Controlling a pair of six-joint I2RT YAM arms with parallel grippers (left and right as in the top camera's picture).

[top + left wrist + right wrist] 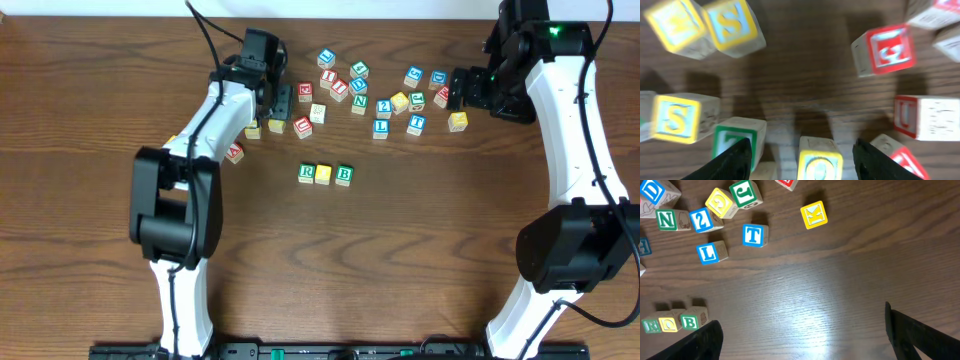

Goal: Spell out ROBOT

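Three blocks spell ROB in a row [323,174] on the bench [400,260], while the left pincer [801,150], spread astride a yellow O block [820,161], risks catching the green block [732,137] crowded just beside it and dragging both when it shuts.

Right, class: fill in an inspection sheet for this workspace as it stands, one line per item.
Surface: brown wooden table.
Job's things: R, O and B in a row; second O between the left pincer's fingers; T loose.
Clutter: other letter blocks scattered at the far side, such as K and L.
Pincers: left pincer open around the second O; right pincer open, holding nothing.
Cables: left cable and right cable, both black, off the blocks.
Surroundings: black rail at the near edge.
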